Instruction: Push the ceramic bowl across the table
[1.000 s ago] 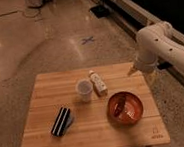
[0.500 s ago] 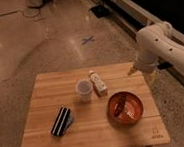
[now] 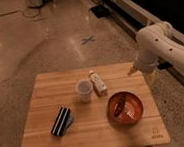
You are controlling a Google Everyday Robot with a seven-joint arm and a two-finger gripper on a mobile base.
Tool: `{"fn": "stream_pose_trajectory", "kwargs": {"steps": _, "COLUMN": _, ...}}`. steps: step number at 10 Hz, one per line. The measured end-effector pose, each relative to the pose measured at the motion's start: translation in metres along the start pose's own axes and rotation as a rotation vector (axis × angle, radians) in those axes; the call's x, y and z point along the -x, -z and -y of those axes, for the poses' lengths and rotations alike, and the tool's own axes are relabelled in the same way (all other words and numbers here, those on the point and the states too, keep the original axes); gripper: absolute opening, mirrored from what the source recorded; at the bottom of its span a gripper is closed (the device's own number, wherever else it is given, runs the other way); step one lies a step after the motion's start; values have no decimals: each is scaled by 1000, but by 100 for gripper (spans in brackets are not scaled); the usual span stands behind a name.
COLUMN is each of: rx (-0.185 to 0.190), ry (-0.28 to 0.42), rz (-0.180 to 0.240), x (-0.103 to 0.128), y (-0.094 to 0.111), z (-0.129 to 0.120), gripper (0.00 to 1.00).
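The ceramic bowl (image 3: 125,108), orange-red with a darker inside, sits on the right half of the light wood table (image 3: 42,94), near the front. My gripper (image 3: 131,71) hangs at the end of the white arm (image 3: 155,45) over the table's far right edge, behind the bowl and apart from it.
A translucent whitish cup (image 3: 84,89) stands mid-table with a small bottle (image 3: 98,82) lying beside it. A black striped object (image 3: 62,121) lies at the front left. A dark logo mark (image 3: 156,133) is at the front right corner. A blue cross (image 3: 87,40) marks the floor behind.
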Motion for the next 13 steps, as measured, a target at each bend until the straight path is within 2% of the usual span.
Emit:
{"fn": "stream_pose_trajectory", "kwargs": {"steps": 9, "rx": 1, "ry": 0, "rz": 1, "x": 0, "y": 0, "z": 0, "gripper": 69}}
{"fn": "stream_pose_trajectory", "kwargs": {"steps": 12, "rx": -3, "ry": -4, "rz": 46, "x": 17, "y": -21, "z": -2, "gripper": 69}}
{"fn": "stream_pose_trajectory", "kwargs": {"steps": 13, "rx": -3, "ry": -13, "rz": 71, "x": 27, "y": -34, "z": -5, "gripper": 69}}
